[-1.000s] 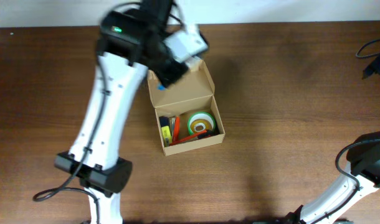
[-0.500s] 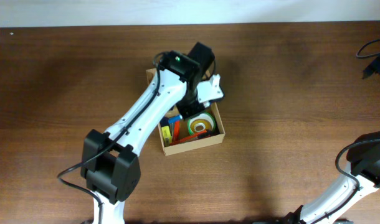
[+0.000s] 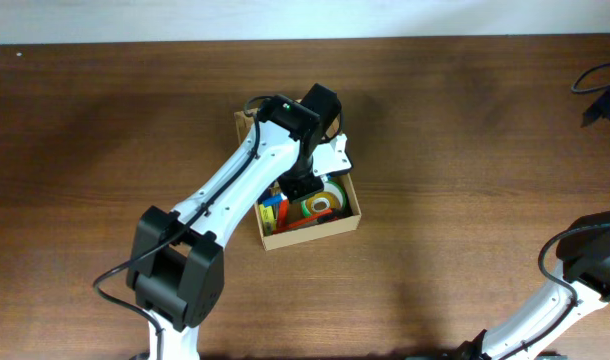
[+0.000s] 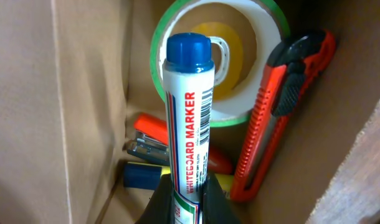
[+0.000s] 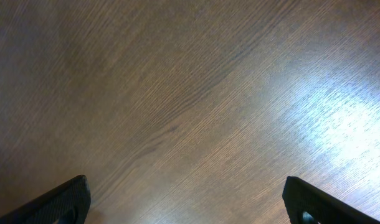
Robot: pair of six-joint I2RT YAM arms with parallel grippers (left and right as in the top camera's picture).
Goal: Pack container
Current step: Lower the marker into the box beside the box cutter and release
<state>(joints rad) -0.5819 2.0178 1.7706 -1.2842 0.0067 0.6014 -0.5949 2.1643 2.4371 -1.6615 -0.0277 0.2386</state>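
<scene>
The left arm ran from the lower left of the overhead frame to the open container [image 3: 311, 234] at centre. There the left gripper [image 4: 187, 202] was clamped on a blue-capped whiteboard marker [image 4: 188, 106], held over a green tape roll [image 4: 258, 59] and, further right, a red utility knife [image 4: 271, 124]. The right gripper [image 5: 190, 199] had its jaws wide apart above the table [image 5: 177, 93].

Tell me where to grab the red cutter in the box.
Take the cutter across its slim middle handle, coming straight down through the open top. It lies slanted, hemmed between the tape roll and the wall of the box, so a sideways approach likely won't fit.
</scene>
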